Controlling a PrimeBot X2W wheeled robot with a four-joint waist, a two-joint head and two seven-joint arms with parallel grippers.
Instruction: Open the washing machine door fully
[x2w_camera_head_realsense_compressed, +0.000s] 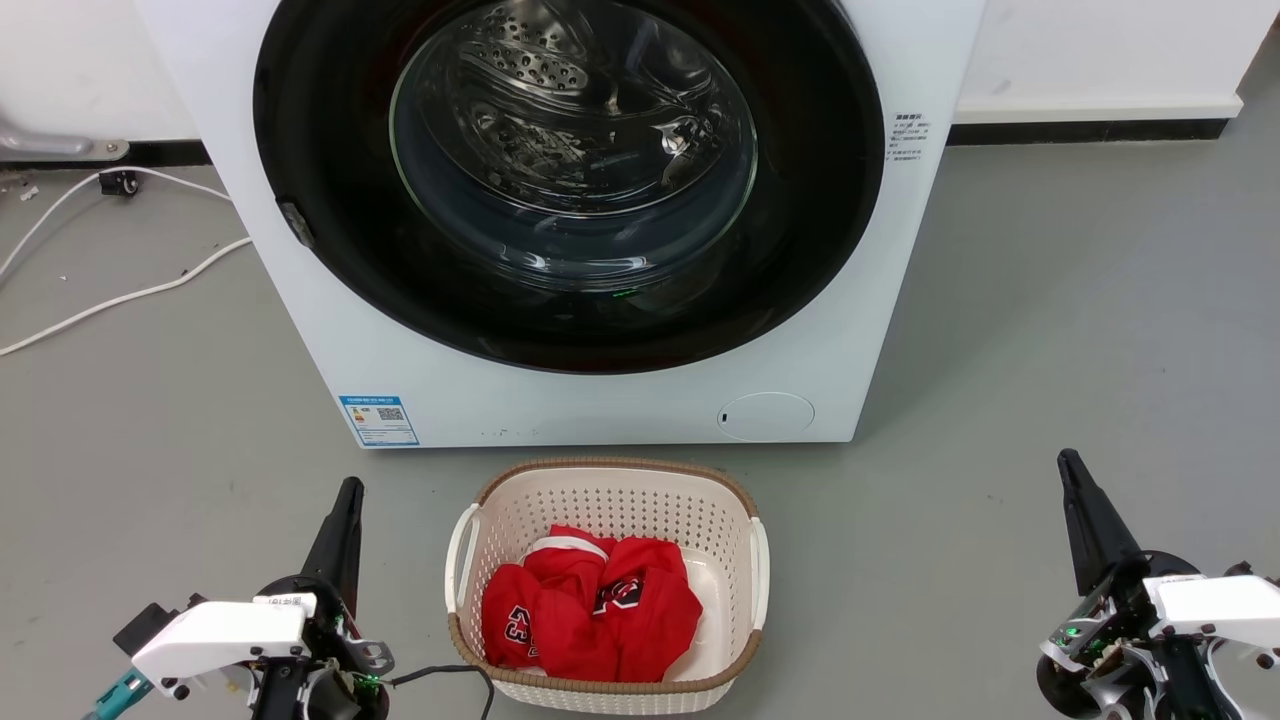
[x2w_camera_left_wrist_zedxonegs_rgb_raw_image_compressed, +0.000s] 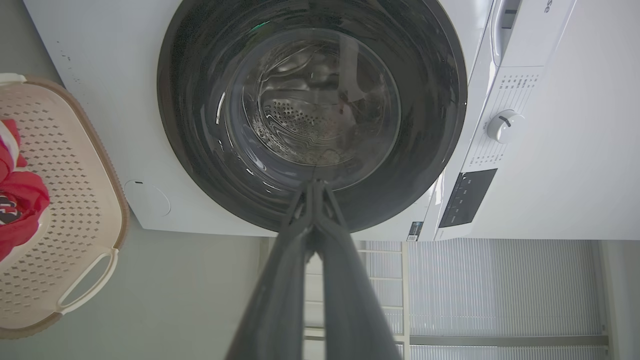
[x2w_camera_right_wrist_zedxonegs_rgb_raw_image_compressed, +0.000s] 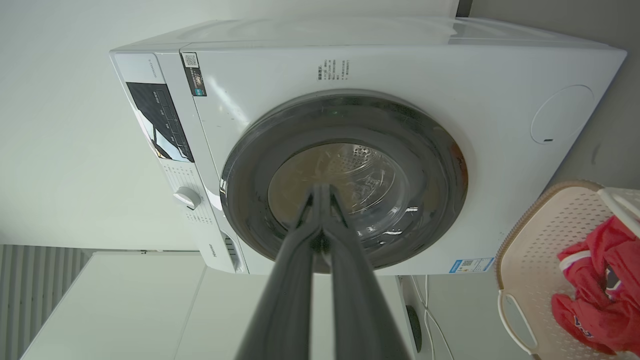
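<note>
The left gripper (x2w_camera_head_realsense_compressed: 348, 495) and right gripper (x2w_camera_head_realsense_compressed: 1068, 465) hang low, well short of the machine (x2w_camera_head_realsense_compressed: 600, 410). Each has its fingers pressed together and holds nothing. Between them on the floor (x2w_camera_head_realsense_compressed: 1000, 330) stands a basket (x2w_camera_head_realsense_compressed: 610, 468) with red clothes (x2w_camera_head_realsense_compressed: 590, 605) inside. Just beyond it, the door (x2w_camera_head_realsense_compressed: 570, 170) sits shut and flush on the machine front. A small grey tab (x2w_camera_head_realsense_compressed: 295, 222) on its left rim looks like the place to hook. The left gripper would probably need to part its fingers, catch there and swing wide, clearing the basket. The drum (x2w_camera_head_realsense_compressed: 560, 90) behind the glass seems empty.
</note>
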